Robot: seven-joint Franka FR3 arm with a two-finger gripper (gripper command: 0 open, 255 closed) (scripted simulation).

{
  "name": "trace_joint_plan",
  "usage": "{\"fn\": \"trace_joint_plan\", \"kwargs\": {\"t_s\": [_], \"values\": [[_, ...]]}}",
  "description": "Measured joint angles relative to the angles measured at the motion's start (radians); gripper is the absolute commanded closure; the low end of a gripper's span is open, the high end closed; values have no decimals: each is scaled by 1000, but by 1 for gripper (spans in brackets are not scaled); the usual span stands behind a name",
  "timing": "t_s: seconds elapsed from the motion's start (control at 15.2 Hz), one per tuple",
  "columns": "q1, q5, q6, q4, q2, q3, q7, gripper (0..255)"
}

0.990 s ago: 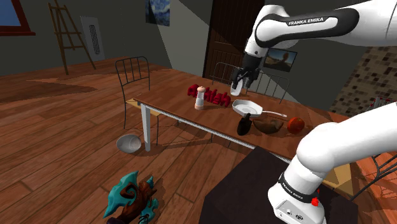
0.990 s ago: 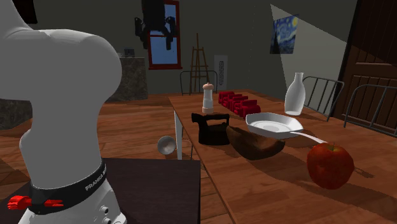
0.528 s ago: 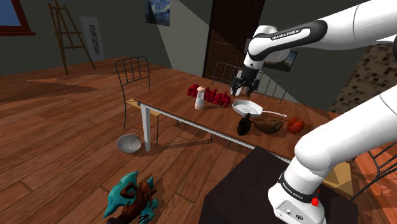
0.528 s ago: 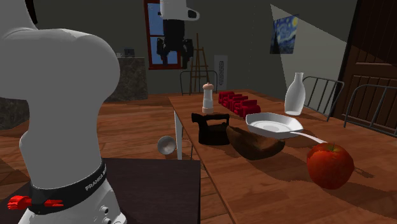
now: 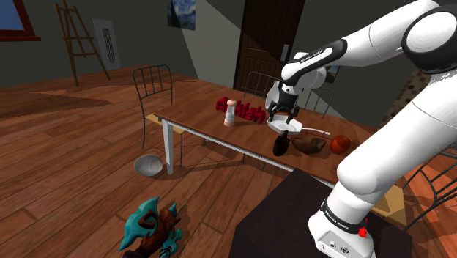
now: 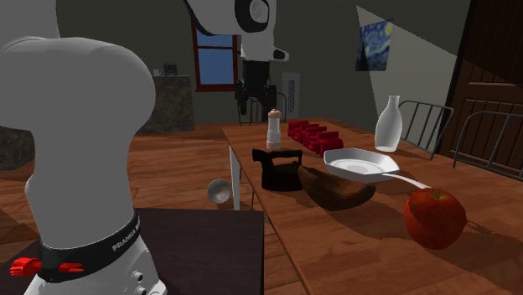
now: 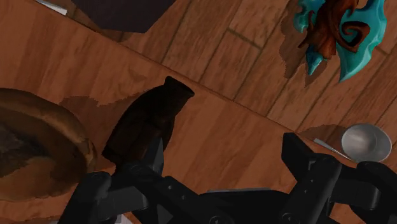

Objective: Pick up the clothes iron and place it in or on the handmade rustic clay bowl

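Observation:
The clothes iron (image 5: 280, 144) is a small black one standing near the table's front edge, also plain in the second exterior view (image 6: 278, 169). Right beside it sits the brown clay bowl (image 5: 307, 145) (image 6: 335, 186). My black gripper (image 5: 282, 119) hangs above the iron and the white pan, apart from both; in the second exterior view the gripper (image 6: 250, 107) is high over the table's far end. In the wrist view the iron (image 7: 147, 121) lies just ahead of one finger (image 7: 153, 156), with the bowl (image 7: 35, 149) beside it. The gripper (image 7: 226, 156) is open and holds nothing.
On the wooden table (image 5: 201, 123) stand a white frying pan (image 6: 362, 164), a red apple (image 6: 434, 216), a white bottle (image 6: 387, 124), a pepper mill (image 6: 273, 129) and red blocks (image 6: 314, 137). A metal bowl (image 5: 149, 165) and a teal figure (image 5: 151, 229) lie on the floor. Chairs stand behind the table.
The arm has swung down from high above the table, bringing the gripper lower and nearer the iron and pan. Nothing on the table has moved.

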Motion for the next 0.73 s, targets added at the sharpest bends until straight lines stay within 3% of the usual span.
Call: {"fn": "trace_joint_plan", "kwargs": {"t_s": [0.73], "values": [[-58, 142, 178, 8, 258, -76, 2, 0]]}}
